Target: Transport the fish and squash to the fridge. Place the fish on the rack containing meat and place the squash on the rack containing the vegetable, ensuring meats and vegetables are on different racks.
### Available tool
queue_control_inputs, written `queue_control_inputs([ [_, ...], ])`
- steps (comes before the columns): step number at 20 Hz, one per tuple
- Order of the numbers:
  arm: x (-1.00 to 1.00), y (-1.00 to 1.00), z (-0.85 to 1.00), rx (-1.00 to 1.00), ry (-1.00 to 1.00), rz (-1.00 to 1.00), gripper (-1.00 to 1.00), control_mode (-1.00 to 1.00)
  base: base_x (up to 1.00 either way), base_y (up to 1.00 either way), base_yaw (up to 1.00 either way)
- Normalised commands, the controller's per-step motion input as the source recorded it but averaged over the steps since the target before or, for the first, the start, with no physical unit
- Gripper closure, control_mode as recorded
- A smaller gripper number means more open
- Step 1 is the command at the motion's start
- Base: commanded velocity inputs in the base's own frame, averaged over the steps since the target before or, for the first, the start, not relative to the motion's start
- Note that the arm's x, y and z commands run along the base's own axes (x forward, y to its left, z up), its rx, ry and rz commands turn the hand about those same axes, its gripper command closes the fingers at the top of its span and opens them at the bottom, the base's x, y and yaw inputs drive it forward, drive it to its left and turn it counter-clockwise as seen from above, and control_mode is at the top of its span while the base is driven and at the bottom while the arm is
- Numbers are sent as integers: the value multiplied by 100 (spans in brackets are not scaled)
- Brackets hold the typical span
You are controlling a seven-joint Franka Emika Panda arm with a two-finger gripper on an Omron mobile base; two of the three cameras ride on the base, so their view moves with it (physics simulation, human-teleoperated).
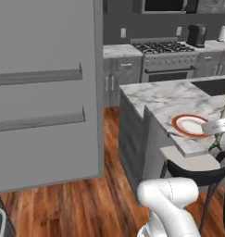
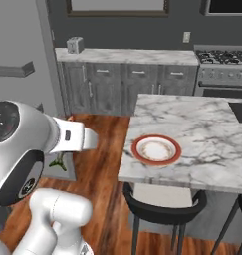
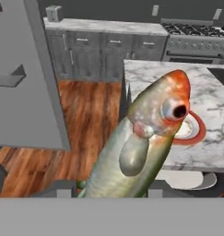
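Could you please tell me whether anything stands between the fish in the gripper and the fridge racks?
The gripper holds the fish. The open fridge door, with its two bar rails, stands to its left; the racks lie out of view, so whether the way to them is free can't be told.

Ahead of the gripper a marble island [image 2: 192, 124] stands on a wood plank floor [image 2: 100, 164]. A red-rimmed plate [image 2: 156, 149] lies near the island's near edge, and a dark stool [image 2: 165, 204] with a pale seat is tucked under that edge. Beyond the island, along a dark grey wall [image 2: 132, 30], run grey cabinets [image 2: 127, 87] under a marble counter [image 2: 127, 56]. To the far right of them stands a steel range [image 1: 167, 62] with black burners, a microwave [image 1: 167, 5] above it. White outlets [image 2: 186, 36] sit on the wall. A small toaster [image 2: 75, 45] rests at the counter's left end.
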Motion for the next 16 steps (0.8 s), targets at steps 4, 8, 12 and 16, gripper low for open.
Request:
queue_control_inputs([
  [4, 0, 0, 0, 0, 0, 0, 100, 100, -21, 100, 24],
  [8, 0, 0, 0, 0, 0, 0, 100, 100, 6, 100, 52],
  [12, 0, 0, 0, 0, 0, 0, 100, 100, 0, 86, 68],
  [16, 0, 0, 0, 0, 0, 0, 100, 100, 0, 29, 81],
])
